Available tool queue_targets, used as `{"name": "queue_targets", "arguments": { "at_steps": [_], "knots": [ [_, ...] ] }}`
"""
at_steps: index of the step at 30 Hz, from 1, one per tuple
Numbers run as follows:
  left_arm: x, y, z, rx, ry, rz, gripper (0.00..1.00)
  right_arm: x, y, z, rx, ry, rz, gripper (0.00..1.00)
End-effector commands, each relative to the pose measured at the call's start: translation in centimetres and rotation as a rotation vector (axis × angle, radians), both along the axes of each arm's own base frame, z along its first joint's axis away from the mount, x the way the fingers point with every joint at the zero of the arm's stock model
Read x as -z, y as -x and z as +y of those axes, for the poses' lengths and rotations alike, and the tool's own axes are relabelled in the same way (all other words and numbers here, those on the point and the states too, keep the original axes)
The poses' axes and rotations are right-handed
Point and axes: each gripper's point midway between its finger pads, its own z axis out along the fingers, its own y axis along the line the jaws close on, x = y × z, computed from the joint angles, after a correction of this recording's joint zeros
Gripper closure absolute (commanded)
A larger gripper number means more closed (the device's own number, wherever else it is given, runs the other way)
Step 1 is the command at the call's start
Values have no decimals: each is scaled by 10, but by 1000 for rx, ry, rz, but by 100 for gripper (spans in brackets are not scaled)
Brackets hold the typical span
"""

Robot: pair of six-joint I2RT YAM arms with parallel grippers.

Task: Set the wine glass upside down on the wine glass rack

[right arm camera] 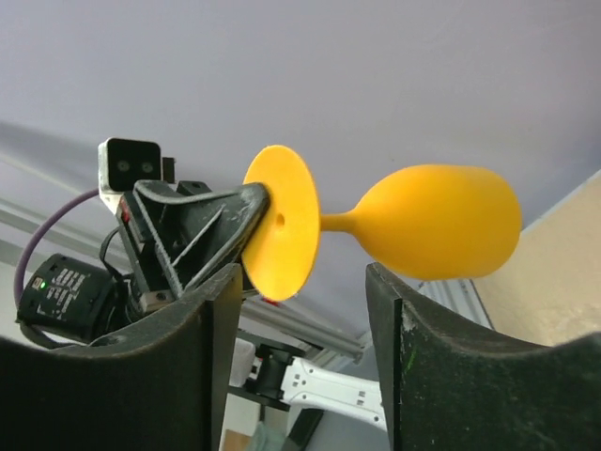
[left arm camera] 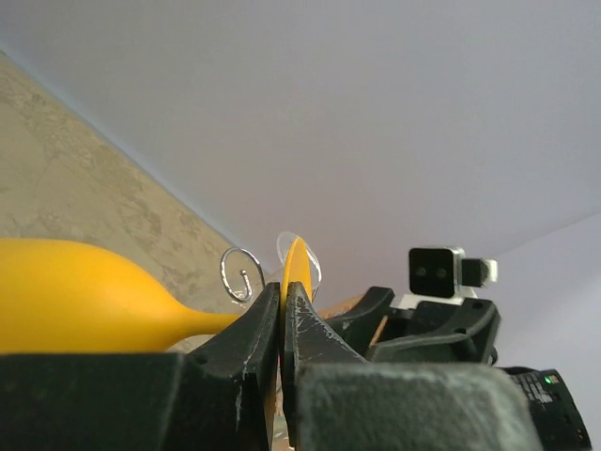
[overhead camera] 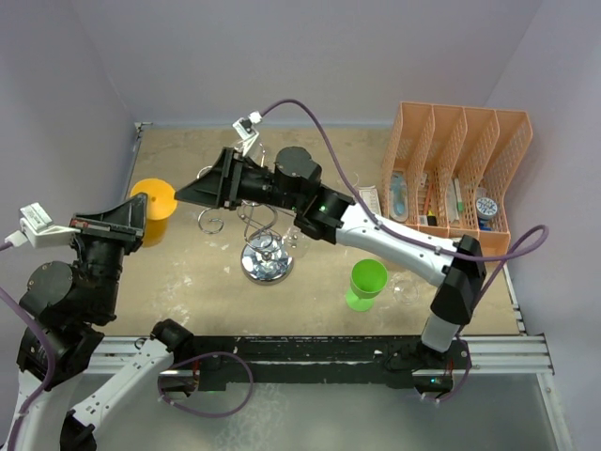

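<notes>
The wine glass (overhead camera: 156, 209) is orange plastic and is held upside down above the table's left part. My left gripper (overhead camera: 139, 214) is shut on its round foot (left arm camera: 297, 266), with the bowl (left arm camera: 75, 296) pointing left in the left wrist view. My right gripper (overhead camera: 188, 194) is open and empty, reaching left over the chrome wine glass rack (overhead camera: 266, 246) toward the glass. In the right wrist view the foot (right arm camera: 282, 221) and bowl (right arm camera: 441, 221) lie just beyond my open right gripper (right arm camera: 299, 277), apart from both fingers. One rack scroll (left arm camera: 242, 272) shows beside the foot.
A green cup (overhead camera: 366, 282) stands right of the rack under the right arm. An orange mesh file organiser (overhead camera: 455, 174) with small items stands at the back right. Lilac walls close the left, back and right sides.
</notes>
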Motion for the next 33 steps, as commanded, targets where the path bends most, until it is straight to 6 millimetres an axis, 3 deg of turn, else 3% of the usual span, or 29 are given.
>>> {"name": "queue_targets", "arguments": {
  "at_steps": [1, 7, 14, 22, 27, 33],
  "knots": [
    [-5, -5, 4, -38, 42, -12, 100, -60, -2, -39, 134, -97, -161, 40],
    [8, -20, -7, -24, 31, 37, 100, -63, -12, -83, 323, -72, -245, 34],
    [20, -40, -33, 46, 43, 49, 100, -62, -8, -129, 444, -31, -384, 34],
    [28, -57, -65, 157, 56, 26, 100, -35, -7, -178, 568, 72, -492, 34],
    [28, -66, -77, 191, 76, 15, 100, -32, 1, -197, 592, 59, -505, 34],
    [35, -78, -87, 204, 109, 41, 100, -31, 4, -206, 610, 23, -482, 35]
  ]
}}
